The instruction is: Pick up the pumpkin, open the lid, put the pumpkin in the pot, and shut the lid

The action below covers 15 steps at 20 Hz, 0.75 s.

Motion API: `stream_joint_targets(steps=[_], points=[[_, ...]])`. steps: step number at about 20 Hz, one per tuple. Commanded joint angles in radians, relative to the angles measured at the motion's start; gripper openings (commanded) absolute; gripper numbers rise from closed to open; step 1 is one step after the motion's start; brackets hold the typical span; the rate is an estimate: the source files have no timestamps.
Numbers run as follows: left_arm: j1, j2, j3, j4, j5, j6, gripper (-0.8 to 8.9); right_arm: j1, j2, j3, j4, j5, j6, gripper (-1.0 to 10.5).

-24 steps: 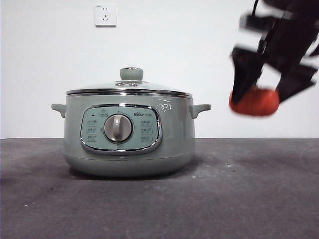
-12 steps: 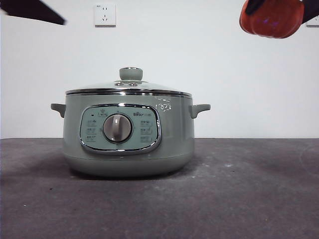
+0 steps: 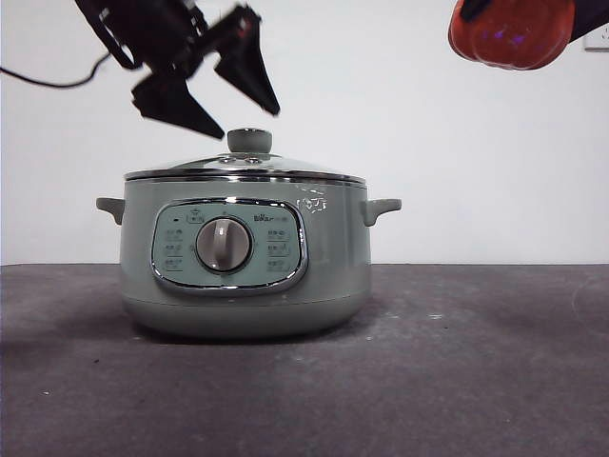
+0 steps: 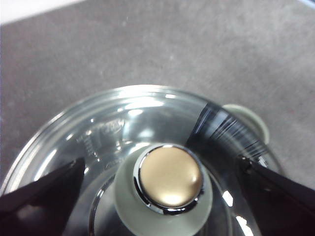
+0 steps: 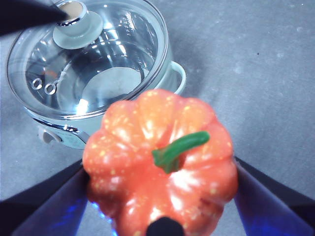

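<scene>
**Pumpkin held high at right, lid on pot, left gripper over knob**

Small glossy orange ribbed toy pumpkin (image 3: 512, 33) with curved green stem (image 5: 178, 150): up in the air at the front view's top right corner, well above and to the side of the pot, partly cut by the frame edge. Right gripper (image 5: 162, 196) is clamped on it, one black jaw against each flank, stem facing the wrist camera. In the front view only dark bits of that gripper show at the pumpkin's edges.

Shallow domed glass lid (image 3: 245, 168) with chrome rim: seated on the pot, level. Round sage-green knob (image 3: 249, 141) stands upright at its centre; from above the knob's top reads as a tan disc in a chrome ring (image 4: 170, 178). Two small vent holes in the glass (image 5: 43, 86).

Left gripper (image 3: 224, 90): comes in from upper left in the front view, tilted, jaws spread wide, tips pointing down toward the knob, just above it and not touching. Left wrist view agrees: knob sits between the two jaws, clear gap on both sides.

Large round sage-green electric pot (image 3: 245, 252): on dark grey table (image 3: 457, 381), two small side handles, chrome-framed control panel with grey dial (image 3: 225, 245) facing the front camera. White wall behind, white wall socket (image 3: 201, 29) at upper left.
</scene>
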Motion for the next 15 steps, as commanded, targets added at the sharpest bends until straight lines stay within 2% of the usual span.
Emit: stream_joint_targets(steps=[1, 4, 7, 10, 13, 15], points=[[-0.011, 0.024, 0.001, 0.013, -0.014, 0.018, 7.40, 0.002, 0.001, 0.000, 0.008, 0.000, 0.012, -0.1], [-0.016, 0.042, 0.001, 0.011, -0.014, 0.018, 6.96, 0.002, 0.001, 0.000, 0.009, 0.000, 0.012, -0.1], [-0.024, 0.047, 0.001, -0.014, -0.014, 0.027, 5.76, 0.002, 0.001, 0.000, 0.013, 0.000, 0.012, -0.1], [-0.035, 0.047, 0.001, -0.013, -0.018, 0.035, 3.10, 0.002, 0.001, 0.000, 0.013, 0.000, 0.012, -0.1], [-0.035, 0.047, 0.001, -0.010, -0.018, 0.035, 1.44, 0.002, 0.001, 0.000, 0.012, 0.001, 0.011, -0.1], [-0.035, 0.046, 0.001, -0.010, -0.018, 0.035, 0.74, 0.002, 0.001, 0.000, 0.012, 0.002, 0.011, -0.1]])
